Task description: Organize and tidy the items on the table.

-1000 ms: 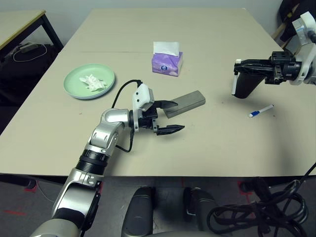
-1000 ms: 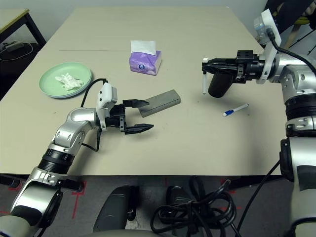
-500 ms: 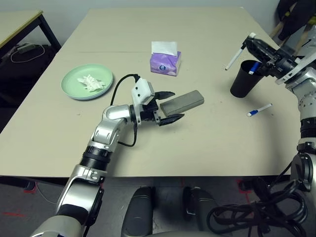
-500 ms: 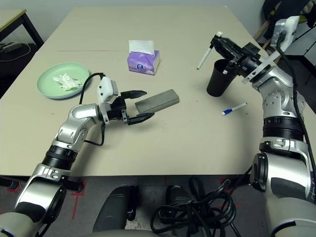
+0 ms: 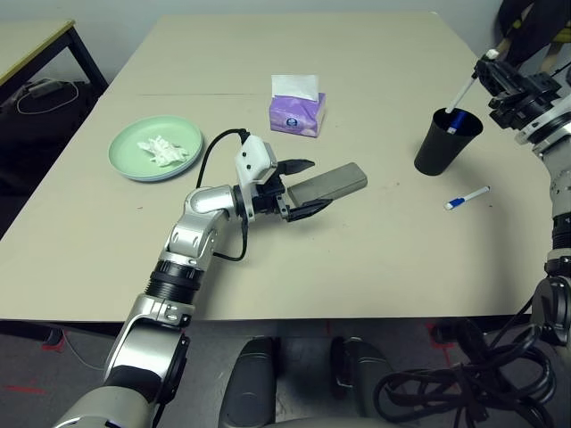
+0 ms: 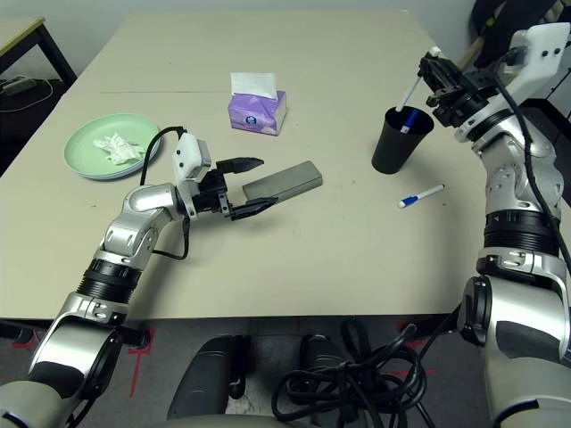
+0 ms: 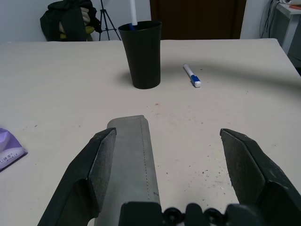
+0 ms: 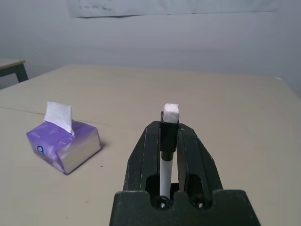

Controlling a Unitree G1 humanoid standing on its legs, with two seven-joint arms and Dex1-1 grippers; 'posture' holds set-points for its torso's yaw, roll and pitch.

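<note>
1. Your left gripper (image 5: pixel 298 187) sits low over the beige table (image 5: pixel 357 259), its two black fingers spread wide on either side of the near end of the one grey glasses case (image 5: pixel 332 183); nothing is clamped, and in the left wrist view one finger (image 7: pixel 101 162) runs right alongside the case while the other stands well clear of it.
2. Your right gripper (image 6: pixel 437 78) is clenched on one white-and-black pen (image 5: pixel 460 92), held at a slant with its lower end down at the mouth of the single black cup (image 5: pixel 440 147) at the table's right side; the right wrist view shows the pen's white end poking up between the shut fingers (image 8: pixel 141 160).
3. You have three pens in sight: the one in your grip, one in the cup and a third pen (image 5: pixel 468 198) lying flat on the table, near the cup on the side toward you and not touching it.
4. One mint-green plate (image 5: pixel 159 144) rests on the left part of the table, with one crumpled white tissue wad (image 5: pixel 163 147) lying in it.
5. One purple tissue box (image 5: pixel 295 111), a white sheet standing out of its top, sits near the middle, beyond the case.
6. A black-legged desk (image 5: pixel 36 45) stands off the far left corner.
</note>
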